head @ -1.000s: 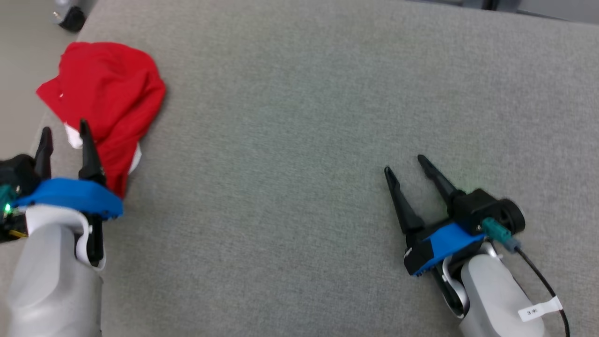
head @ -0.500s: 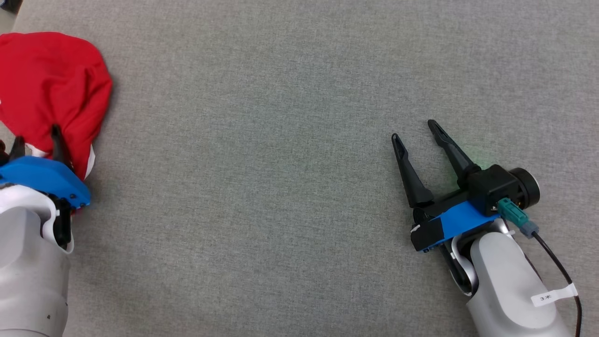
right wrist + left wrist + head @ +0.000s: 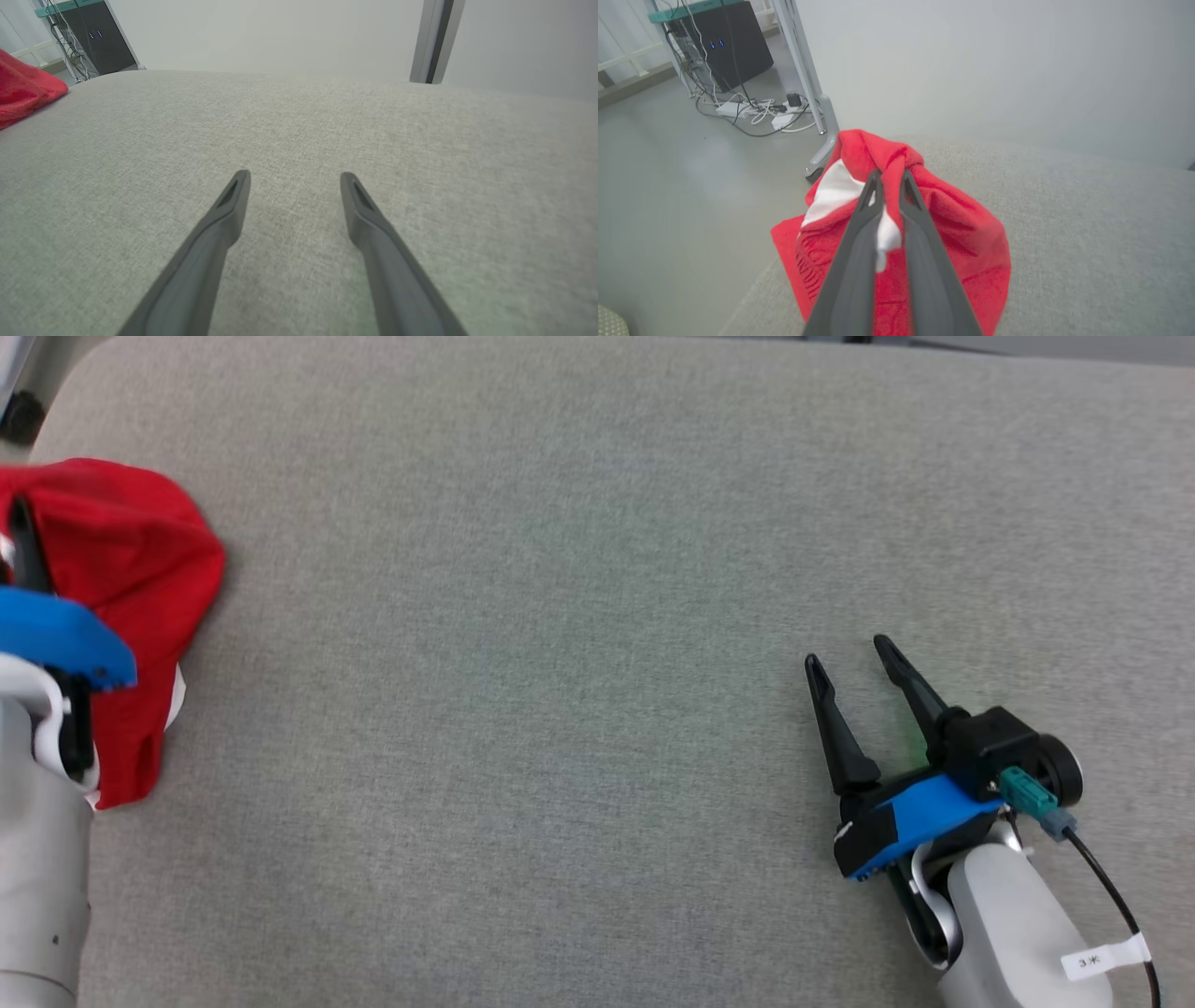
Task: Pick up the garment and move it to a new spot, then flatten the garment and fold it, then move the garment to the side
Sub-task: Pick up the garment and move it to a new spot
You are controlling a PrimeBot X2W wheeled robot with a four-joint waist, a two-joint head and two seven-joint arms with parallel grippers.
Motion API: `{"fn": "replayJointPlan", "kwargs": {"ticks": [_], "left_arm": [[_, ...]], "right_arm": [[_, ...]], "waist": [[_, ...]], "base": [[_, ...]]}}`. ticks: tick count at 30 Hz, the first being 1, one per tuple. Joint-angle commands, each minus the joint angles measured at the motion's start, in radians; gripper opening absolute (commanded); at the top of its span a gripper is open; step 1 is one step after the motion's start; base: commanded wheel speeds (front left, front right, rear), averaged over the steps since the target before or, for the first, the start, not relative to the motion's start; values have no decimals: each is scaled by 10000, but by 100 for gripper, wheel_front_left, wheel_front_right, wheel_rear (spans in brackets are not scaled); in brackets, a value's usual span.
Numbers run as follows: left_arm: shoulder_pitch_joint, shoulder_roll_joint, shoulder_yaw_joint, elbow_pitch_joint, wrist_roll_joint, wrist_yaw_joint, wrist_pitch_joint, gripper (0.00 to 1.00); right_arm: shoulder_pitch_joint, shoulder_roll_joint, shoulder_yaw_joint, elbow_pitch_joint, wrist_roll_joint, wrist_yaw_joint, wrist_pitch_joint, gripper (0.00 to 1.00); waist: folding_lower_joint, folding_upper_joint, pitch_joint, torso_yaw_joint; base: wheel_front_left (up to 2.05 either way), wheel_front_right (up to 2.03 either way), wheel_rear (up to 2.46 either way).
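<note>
Head view shows the red garment (image 3: 149, 560) bunched up at the far left side of the gray counter (image 3: 560, 616), close to its edge. Left wrist view shows the left gripper (image 3: 890, 179) squeezed tight on a fold of the red and white cloth, and the cloth rises to a peak at the fingertips. The rest of the garment hangs down onto the counter. Way over on the right, the right gripper (image 3: 847, 651) is low over the counter, its two fingers spread apart, well away from the garment
</note>
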Motion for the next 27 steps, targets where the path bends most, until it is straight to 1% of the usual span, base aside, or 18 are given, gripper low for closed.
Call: {"fn": "replayJointPlan", "kwargs": {"ticks": [1, 3, 8, 12, 14, 18, 21, 24, 27], "left_arm": [[-169, 53, -54, -342, 114, -14, -49, 0], [-78, 13, -189, -1142, 322, -53, -49, 0], [321, -372, -797, -2972, 804, -155, -55, 0], [599, -1043, -1567, -4001, 835, -237, -55, 0], [794, -1391, -2150, -4354, 915, -272, -55, 0], [1096, -2258, -3223, -4800, 564, -258, -57, 0], [1494, -2727, -4009, -4898, 4, -262, -56, 0], [1942, -3001, -4871, -4765, -490, -264, -56, 0], [2496, -3104, -5578, -4455, -920, -264, -58, 0]], "right_arm": [[171, 24, -39, 58, 66, -12, 17, 100], [287, 75, -66, 58, 111, -11, 13, 100], [593, 149, -105, 88, 321, -11, 13, 100], [821, 157, 22, 76, 695, -9, 11, 100], [924, 159, 25, 63, 793, -9, 13, 100], [1150, 158, 32, 99, 915, -8, 11, 100], [1273, 159, 73, 123, 1008, -8, 13, 100], [1390, 160, 181, 179, 1139, -8, 13, 100], [1468, 159, 255, 210, 1249, -8, 13, 100]], "waist": [[-2, 0, -245, -209], [-2, 0, -488, -373], [-2, 0, -1086, -943], [-2, 0, -1507, -1541], [-2, 0, -1666, -1836], [-2, 0, -1923, -2395], [-2, 0, -2067, -2754], [-2, 0, -2203, -3031], [-2, 0, -2323, -3174]], "base": [[0, 0, 0], [0, 0, 0], [0, 0, 0], [0, 0, 0], [0, 0, 0], [0, 0, 0], [0, 0, 0], [0, 0, 0], [0, 0, 0]]}}
